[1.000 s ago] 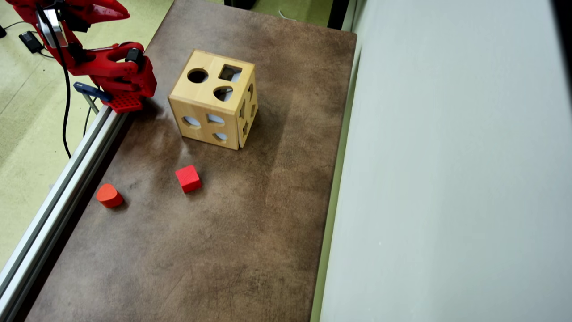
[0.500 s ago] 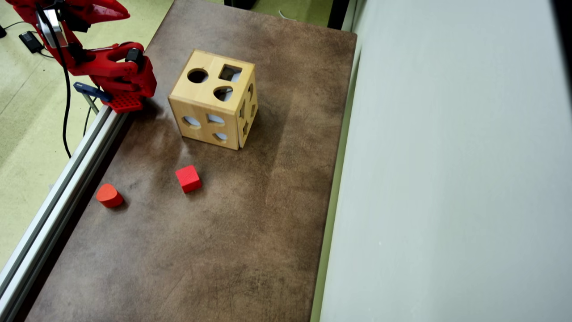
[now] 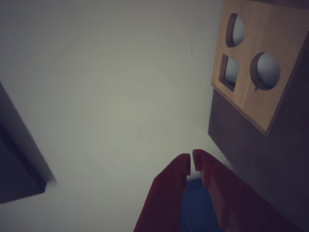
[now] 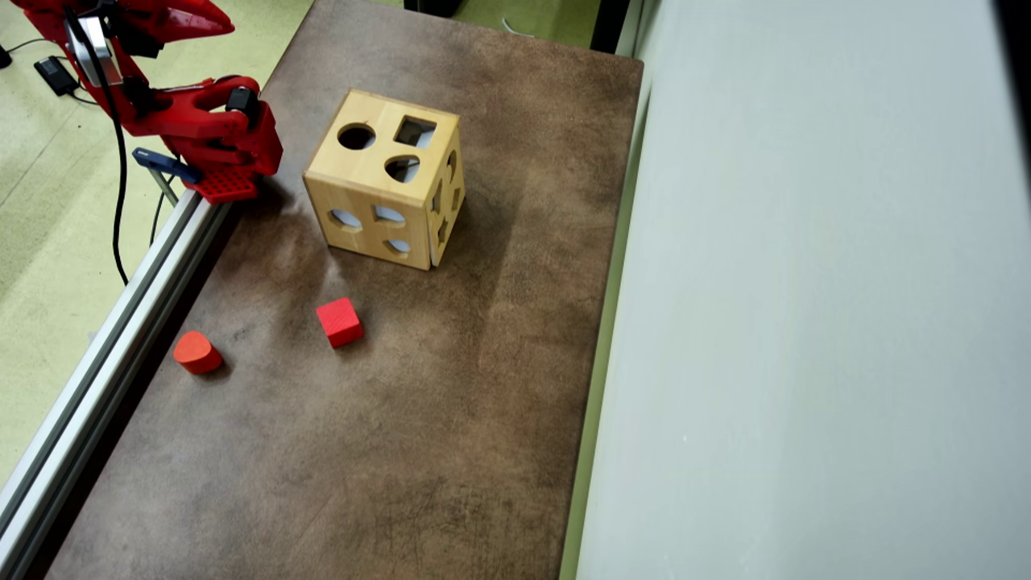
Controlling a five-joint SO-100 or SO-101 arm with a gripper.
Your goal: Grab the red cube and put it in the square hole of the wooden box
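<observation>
Overhead view: we judge nothing is grabbed yet, the red cube lying mid-counter below the wooden box. Our claw, empty and nearly shut, must open over it first.

Red plastic arm with black cable, red claw.

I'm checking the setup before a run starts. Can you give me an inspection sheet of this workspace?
Surface: brown table, bare, mottled.
Job's things: red cube lies free in front of the wooden box; square hole on its top face, open.
Clutter: orange-red block near the rail.
Gripper: gripper shut, empty, far from the cube.
Cables: black cable hangs beside the arm base.
Surroundings: pale wall, aluminium rail, green floor.
</observation>
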